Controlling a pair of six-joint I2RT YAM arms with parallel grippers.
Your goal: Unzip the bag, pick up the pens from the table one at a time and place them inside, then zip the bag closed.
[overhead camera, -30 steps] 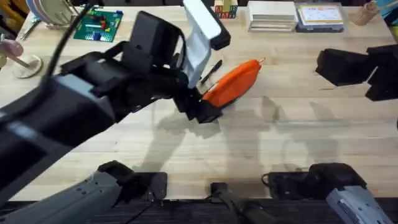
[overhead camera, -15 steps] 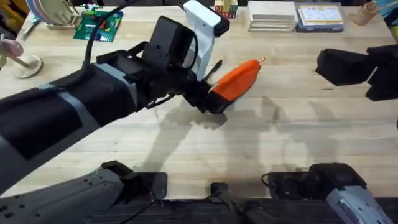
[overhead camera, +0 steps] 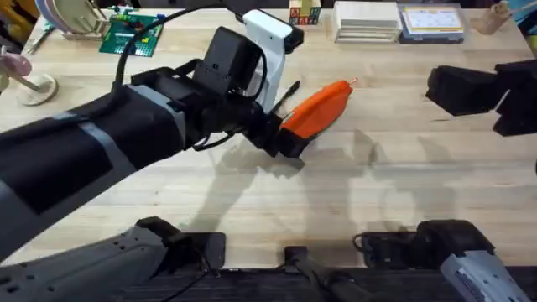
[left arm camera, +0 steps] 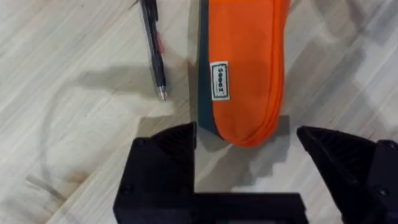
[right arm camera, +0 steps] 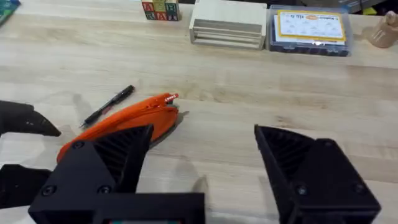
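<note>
Meanwhile, left hand [left arm camera: 245, 158] open around orange bag [left arm camera: 245, 62] end, pen [left arm camera: 152, 46] alongside.

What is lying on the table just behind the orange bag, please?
A slim black pen lies on the table beside the bag, not touching it. The bag's closed interior stays hidden.

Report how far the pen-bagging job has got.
Nothing looks done: the bag lies on the table, its zip apparently closed, and the pen lies beside it. In hand: the left tool, open, straddles the bag's end. Left: unzipping, loading the pen, zipping. The right tool waits open.
</note>
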